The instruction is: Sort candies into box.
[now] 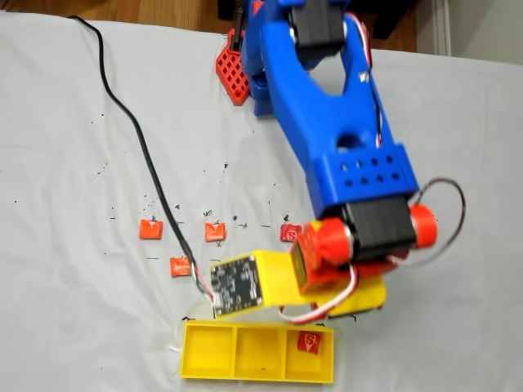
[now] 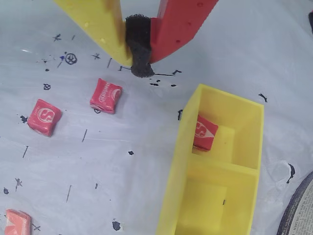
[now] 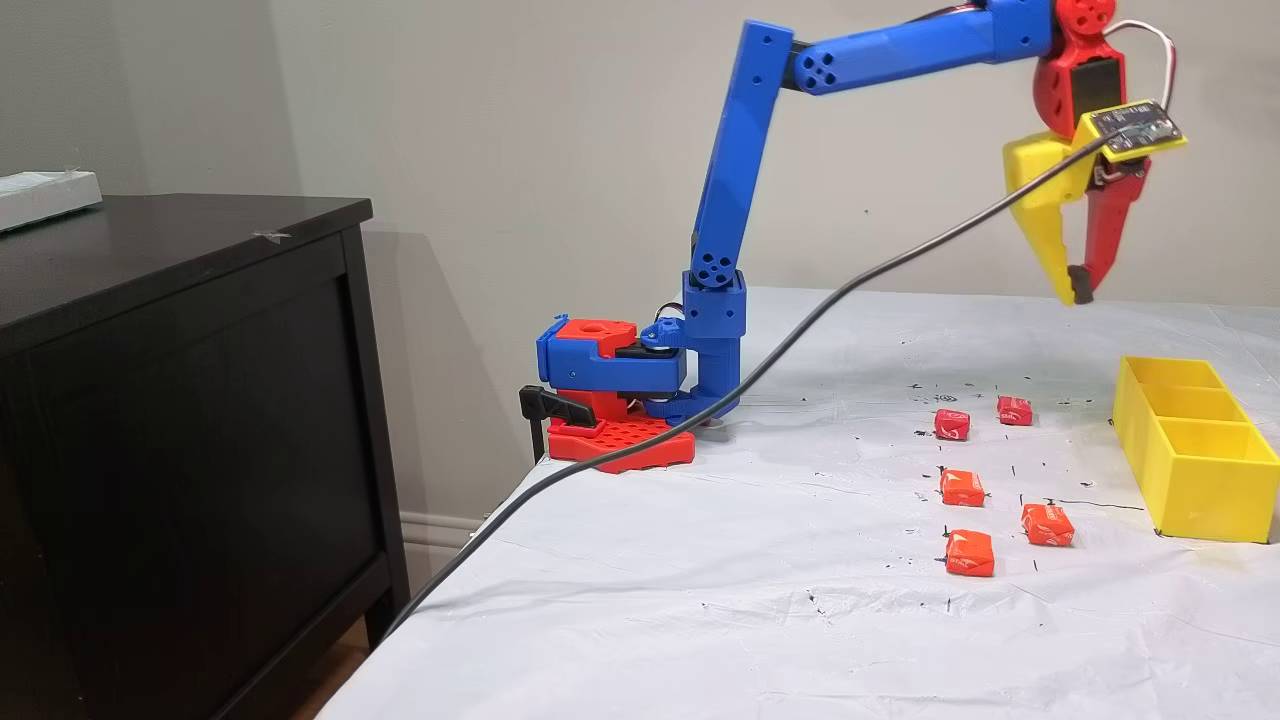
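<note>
Several orange-red candies lie loose on the white cloth: one (image 3: 952, 424) and another (image 3: 1014, 410) nearer the arm's base, three more (image 3: 963, 488) toward the front. The wrist view shows three (image 2: 105, 96) (image 2: 44, 116) left of the box. The yellow box (image 3: 1200, 480) has three compartments; one candy (image 2: 204, 132) (image 1: 308, 342) lies in an end compartment, against the box's wall (image 2: 181, 161). My gripper (image 3: 1078, 290) (image 2: 141, 63) hangs high above the cloth between the loose candies and the box. Its yellow and red fingers are shut on their black foam pad, holding nothing.
A black cable (image 1: 139, 139) runs from the wrist board across the cloth past the leftmost candies. The arm's red and blue base (image 3: 620, 400) stands at the table's back. A dark cabinet (image 3: 180, 420) stands beside the table. Ink marks dot the cloth.
</note>
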Controlling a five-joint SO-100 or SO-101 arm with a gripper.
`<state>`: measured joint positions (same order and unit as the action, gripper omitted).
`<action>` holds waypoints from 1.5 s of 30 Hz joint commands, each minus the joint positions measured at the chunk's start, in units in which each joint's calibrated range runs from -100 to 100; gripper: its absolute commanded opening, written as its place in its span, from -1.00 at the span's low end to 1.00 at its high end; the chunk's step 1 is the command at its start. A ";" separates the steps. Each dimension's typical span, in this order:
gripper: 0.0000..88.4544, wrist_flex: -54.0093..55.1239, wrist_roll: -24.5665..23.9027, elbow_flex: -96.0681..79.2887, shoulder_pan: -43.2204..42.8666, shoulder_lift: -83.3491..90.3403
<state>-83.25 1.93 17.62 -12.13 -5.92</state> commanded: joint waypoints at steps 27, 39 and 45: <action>-0.50 20.26 -0.10 -33.87 -3.81 11.01; -0.43 21.98 -0.24 -33.23 -4.53 6.60; -0.45 22.63 -0.39 -32.41 -5.08 5.41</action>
<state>-60.87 1.93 -17.02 -16.66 -1.10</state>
